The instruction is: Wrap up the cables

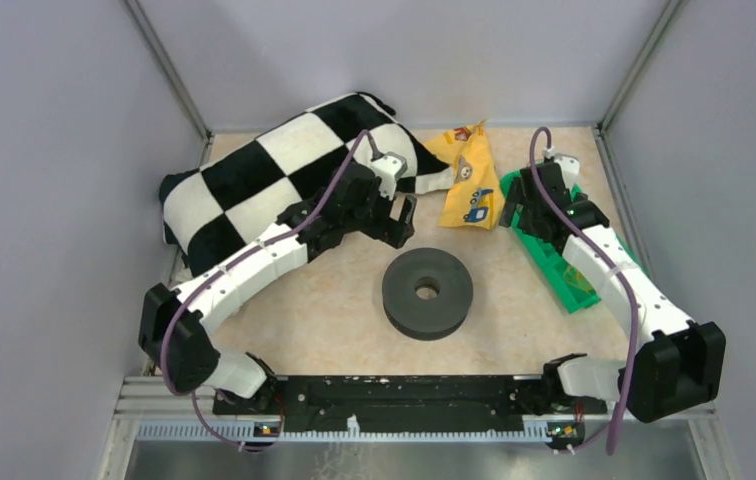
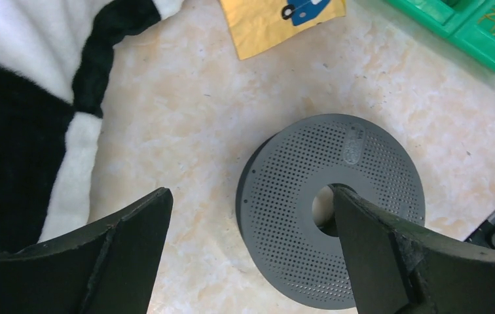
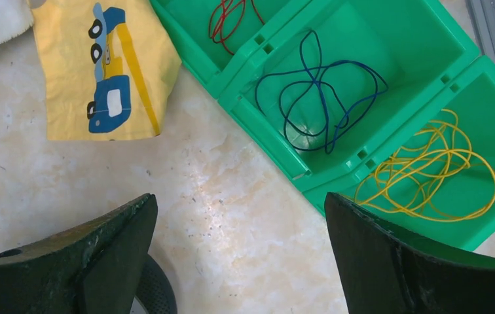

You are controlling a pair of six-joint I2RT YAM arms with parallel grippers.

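Beyond spool rim — left tool, agape

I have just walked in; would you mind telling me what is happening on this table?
The cable wrapping has not started: neither gripper holds anything. The left gripper hangs open near the dark grey spool in the middle of the table. The right gripper, also open, hovers beside the green tray, where a red cable, a blue cable and a yellow cable lie in loose loops, each in its own compartment. No cable shows on the spool.
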